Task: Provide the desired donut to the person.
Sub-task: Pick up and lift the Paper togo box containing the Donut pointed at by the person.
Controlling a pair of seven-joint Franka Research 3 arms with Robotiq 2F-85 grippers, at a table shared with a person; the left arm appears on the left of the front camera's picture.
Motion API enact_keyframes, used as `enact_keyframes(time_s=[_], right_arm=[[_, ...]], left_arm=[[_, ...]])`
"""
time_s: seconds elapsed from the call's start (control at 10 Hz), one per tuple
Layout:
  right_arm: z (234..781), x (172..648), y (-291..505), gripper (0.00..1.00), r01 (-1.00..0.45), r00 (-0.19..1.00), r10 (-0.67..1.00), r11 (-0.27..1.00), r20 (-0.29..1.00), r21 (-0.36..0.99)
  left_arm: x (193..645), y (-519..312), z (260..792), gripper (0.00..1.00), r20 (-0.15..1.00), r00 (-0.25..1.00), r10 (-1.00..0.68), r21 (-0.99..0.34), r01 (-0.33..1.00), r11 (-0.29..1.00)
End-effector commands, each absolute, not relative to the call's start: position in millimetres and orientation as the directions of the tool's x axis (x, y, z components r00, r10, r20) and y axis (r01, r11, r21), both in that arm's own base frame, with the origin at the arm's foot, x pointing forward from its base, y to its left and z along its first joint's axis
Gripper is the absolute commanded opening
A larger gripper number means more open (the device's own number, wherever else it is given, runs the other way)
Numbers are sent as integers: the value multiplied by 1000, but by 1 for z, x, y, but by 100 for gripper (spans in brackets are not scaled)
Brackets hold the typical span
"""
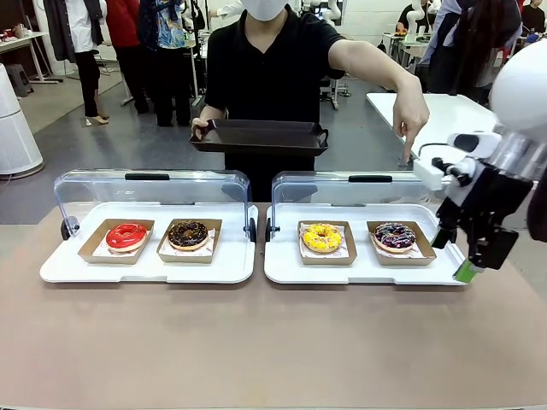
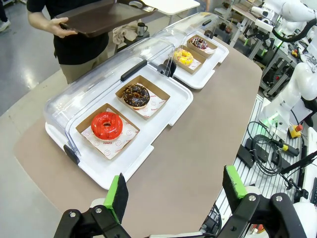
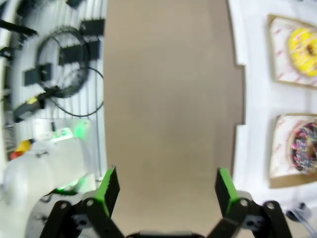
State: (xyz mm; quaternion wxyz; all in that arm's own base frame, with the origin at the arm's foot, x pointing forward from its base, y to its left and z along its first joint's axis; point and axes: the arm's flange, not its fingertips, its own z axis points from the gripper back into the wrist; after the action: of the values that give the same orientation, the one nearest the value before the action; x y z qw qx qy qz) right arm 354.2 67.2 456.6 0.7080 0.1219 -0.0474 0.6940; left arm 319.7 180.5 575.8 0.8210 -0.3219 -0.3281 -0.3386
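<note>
Four donuts lie in cardboard holders on two white trays: red (image 1: 126, 236), chocolate (image 1: 188, 233), yellow (image 1: 322, 237) and a dark sprinkled donut (image 1: 394, 236). The person (image 1: 269, 68) in black holds a dark serving tray (image 1: 261, 135) in one hand. Their other hand (image 1: 410, 120) points a finger down toward the sprinkled donut. My right gripper (image 1: 453, 254) hangs open just right of the right tray, over bare table (image 3: 167, 184), with the sprinkled donut (image 3: 303, 148) off to its side. My left gripper (image 2: 176, 191) is open above the table's edge, well away from the red donut (image 2: 106, 125).
Both white trays (image 1: 145, 269) (image 1: 359, 272) have clear lids (image 1: 145, 192) (image 1: 350, 190) raised at the back. The brown table (image 1: 273, 342) stretches bare toward me. Cables and another arm's base (image 2: 277, 144) sit beside the table. Bystanders stand far behind.
</note>
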Motion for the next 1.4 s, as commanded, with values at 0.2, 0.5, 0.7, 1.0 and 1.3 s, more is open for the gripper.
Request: enact_keyframes(time_s=[0.2, 0.5, 0.7, 1.0, 1.3], right_arm=[[399, 398, 106, 100, -997, -64, 996, -65, 62, 30], [366, 418, 115, 100, -997, -78, 991, -80, 109, 13], [355, 425, 119, 100, -997, -70, 989, -66, 131, -36], [349, 424, 121, 100, -998, -45, 994, -40, 104, -55], [354, 425, 115, 100, -997, -72, 992, -69, 102, -36]], left_arm=[[319, 181, 576, 100, 773, 538, -337, -300, 777, 553], [319, 181, 576, 100, 773, 538, -337, -300, 777, 553], [319, 181, 576, 100, 773, 538, -337, -300, 777, 553], [319, 181, 576, 100, 773, 538, -337, -300, 777, 553], [319, 181, 576, 100, 773, 538, -337, -300, 777, 553]])
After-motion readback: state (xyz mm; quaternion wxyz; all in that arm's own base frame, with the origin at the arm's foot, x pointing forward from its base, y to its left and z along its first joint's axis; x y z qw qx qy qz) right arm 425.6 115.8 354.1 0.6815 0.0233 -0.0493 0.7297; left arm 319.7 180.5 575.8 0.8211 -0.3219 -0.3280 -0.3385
